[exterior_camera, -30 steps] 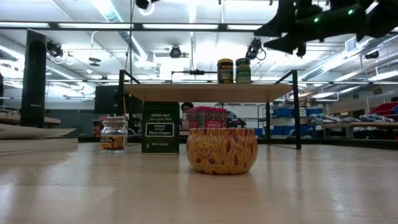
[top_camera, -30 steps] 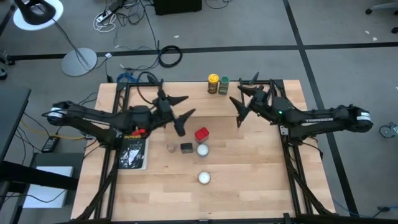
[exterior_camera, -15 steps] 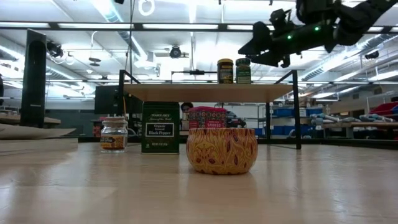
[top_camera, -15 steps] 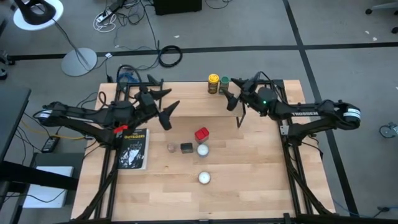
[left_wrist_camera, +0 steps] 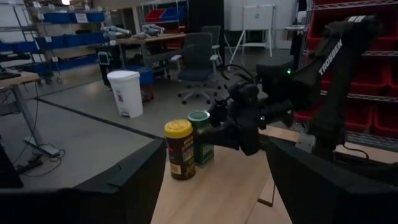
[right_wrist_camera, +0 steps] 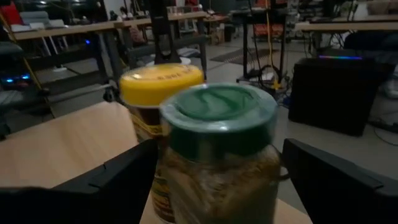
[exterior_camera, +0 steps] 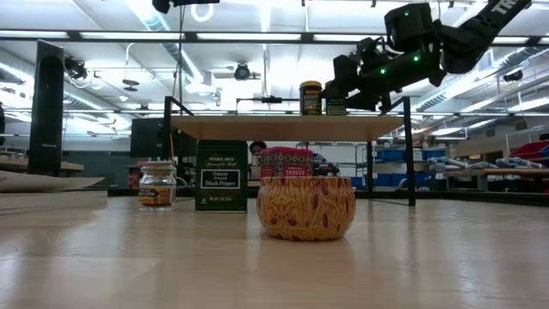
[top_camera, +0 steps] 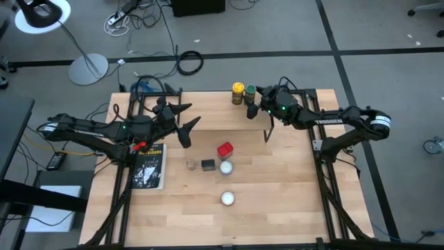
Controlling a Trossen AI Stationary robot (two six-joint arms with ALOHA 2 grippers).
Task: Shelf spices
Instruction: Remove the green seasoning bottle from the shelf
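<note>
Green-lidded jar looks rigid, light, slick-sided (likely glass); right gripper jaws wide around it, grip mid-body below lid.

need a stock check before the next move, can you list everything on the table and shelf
shelf: 1, light wood on black legs, far side of table
yellow-lidded jar: 1, on shelf
green-lidded jar: 1, on shelf beside the yellow one, between the right gripper's fingers
red box: 1, on table, mid
dark tin: 1, on table near the box
tan jar: 1, on table left of the tin
white round objects: 2, on table, one beside the tin, one nearer the front
book: 1, dark, table's left edge
left gripper: open, above table's left part
right gripper: open, around the green-lidded jar
</note>
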